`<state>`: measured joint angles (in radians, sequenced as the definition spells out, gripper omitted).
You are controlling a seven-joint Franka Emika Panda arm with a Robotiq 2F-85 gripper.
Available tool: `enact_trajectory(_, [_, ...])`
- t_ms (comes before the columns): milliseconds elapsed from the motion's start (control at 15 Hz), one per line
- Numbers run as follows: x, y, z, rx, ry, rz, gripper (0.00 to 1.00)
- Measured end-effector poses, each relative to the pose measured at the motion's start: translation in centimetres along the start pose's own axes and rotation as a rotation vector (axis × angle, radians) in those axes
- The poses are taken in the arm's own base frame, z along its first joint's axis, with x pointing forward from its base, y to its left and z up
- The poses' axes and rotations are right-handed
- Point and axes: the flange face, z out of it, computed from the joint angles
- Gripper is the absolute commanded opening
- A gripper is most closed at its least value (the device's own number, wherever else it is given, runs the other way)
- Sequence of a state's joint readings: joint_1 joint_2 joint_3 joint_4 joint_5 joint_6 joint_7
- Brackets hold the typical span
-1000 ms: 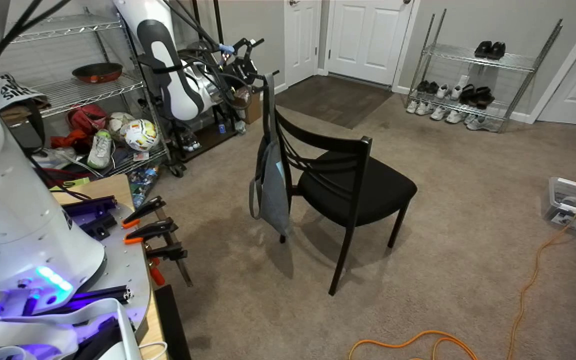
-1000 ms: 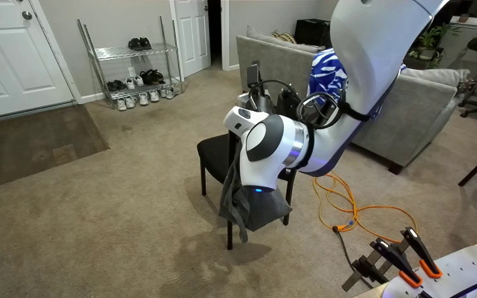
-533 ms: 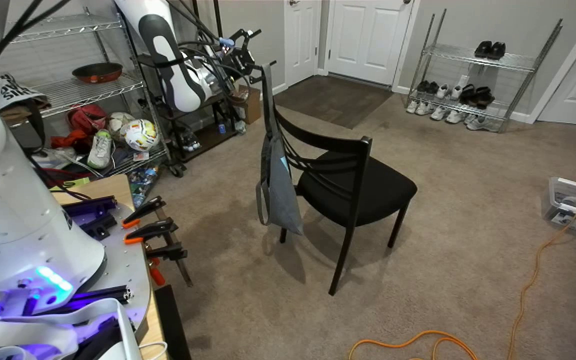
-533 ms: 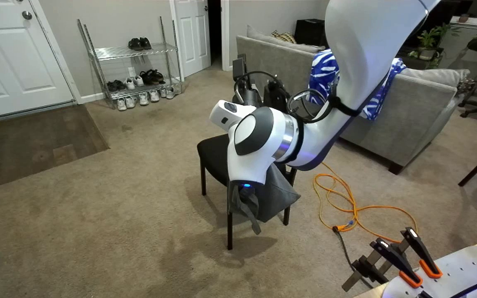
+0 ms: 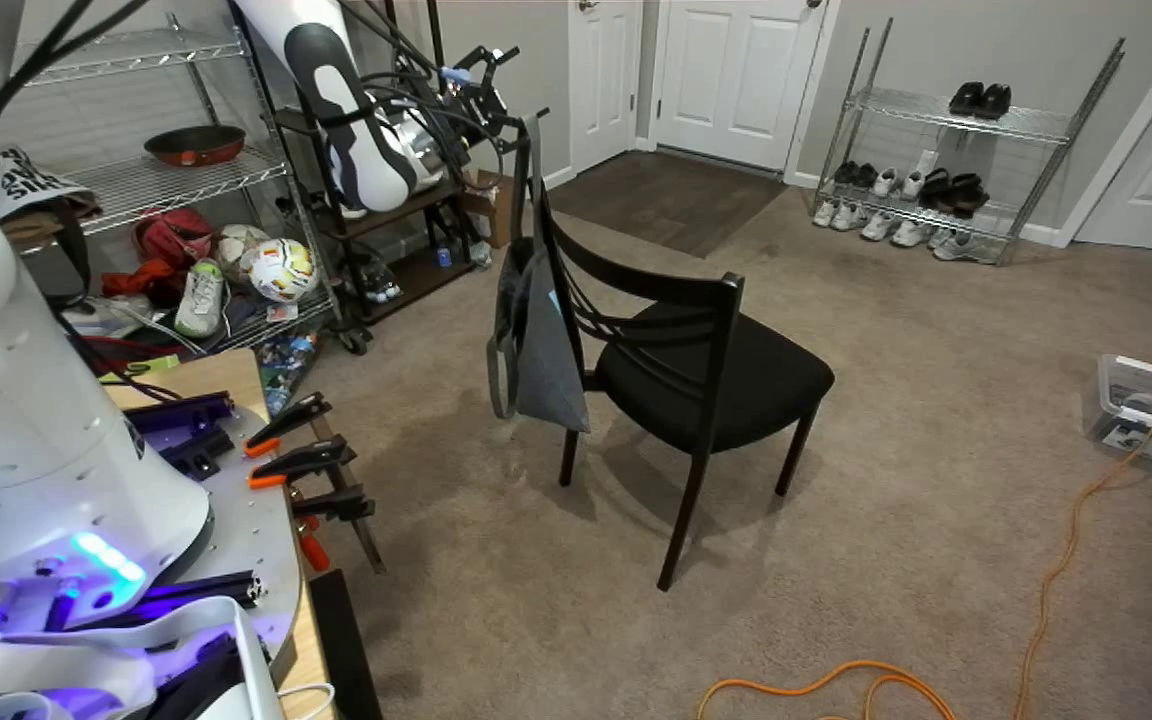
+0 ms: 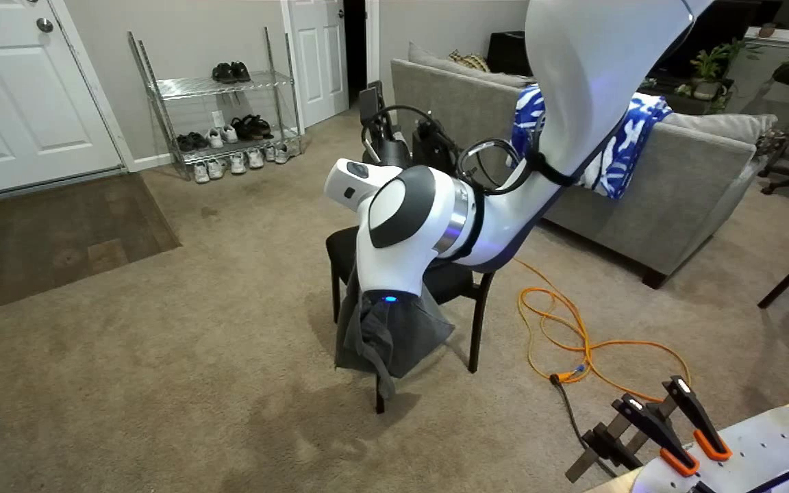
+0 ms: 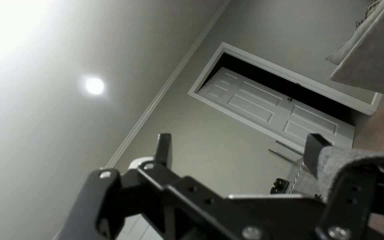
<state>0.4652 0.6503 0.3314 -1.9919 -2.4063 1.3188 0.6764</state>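
In an exterior view the arm (image 6: 403,219) hides the upper part of the gray bag (image 6: 408,335) and most of the back of the chair (image 6: 448,282), while the wrist view's bottom edge cuts off the end effector (image 7: 238,153) and the right edge the bag's strap (image 7: 333,161) (its weave too blurred to read).

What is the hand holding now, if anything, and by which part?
Nothing is pinched: the hand is open. The gray bag hangs by its strap, hooked over one finger.
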Motion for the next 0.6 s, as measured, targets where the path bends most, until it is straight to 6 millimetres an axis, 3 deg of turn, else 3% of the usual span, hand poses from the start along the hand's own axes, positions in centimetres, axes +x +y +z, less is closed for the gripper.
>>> enact_trajectory(333, [1.5, 0.5, 0.9, 0.005, -0.009, -0.001, 1.0])
enact_trajectory(600, [1.1, -0.2, 3.8, 0.038, -0.038, 0.006, 1.0])
